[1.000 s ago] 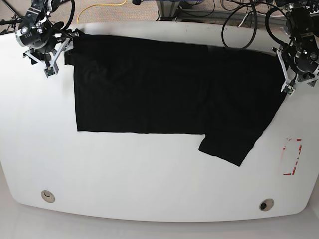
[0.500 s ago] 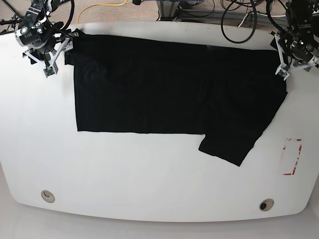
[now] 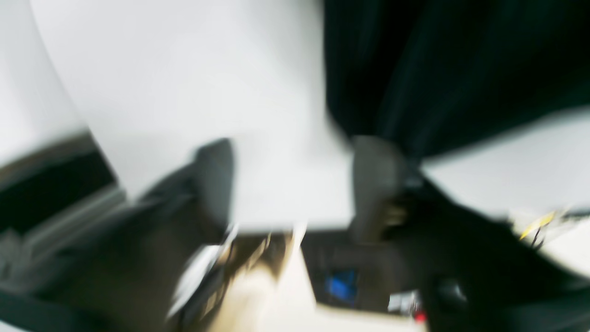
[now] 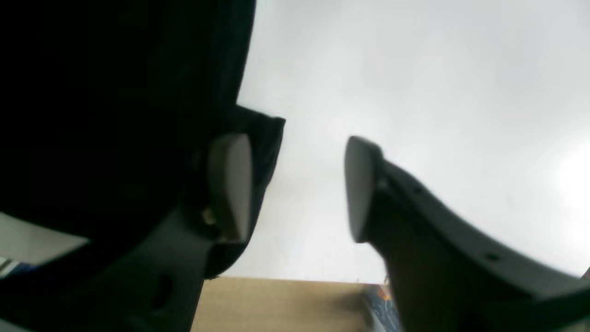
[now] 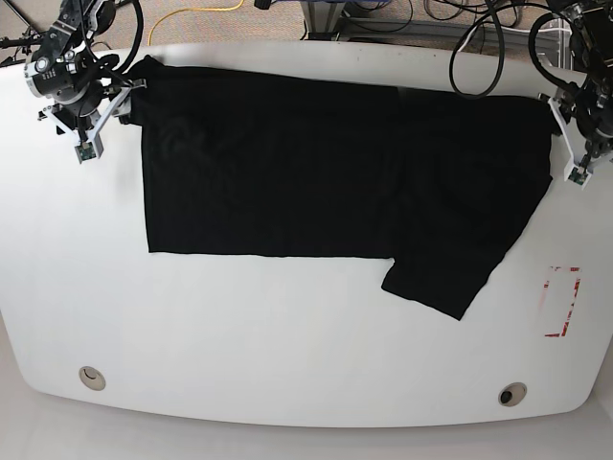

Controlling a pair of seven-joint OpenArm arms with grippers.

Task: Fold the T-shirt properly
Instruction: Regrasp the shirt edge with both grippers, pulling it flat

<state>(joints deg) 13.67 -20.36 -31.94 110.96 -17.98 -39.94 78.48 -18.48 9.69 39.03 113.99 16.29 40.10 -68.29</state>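
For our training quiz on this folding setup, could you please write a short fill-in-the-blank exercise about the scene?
1. The large cloth T-shirt spread on the table is ____ in colour.
2. It lies on a ____ rounded table.
3. The small rectangle marked near the table's edge is outlined in ____.
4. The sleeve juts toward the table's ____ edge.

Missing words: black; white; red; front

Large black short-sleeved cloth T-shirt lies spread flat across far half of white table, plain dark side up, no print showing. Near edge runs straight from the base view's left, then steps down into a slanted flap toward the right. Far-left corner slightly bunched. Few wrinkles.
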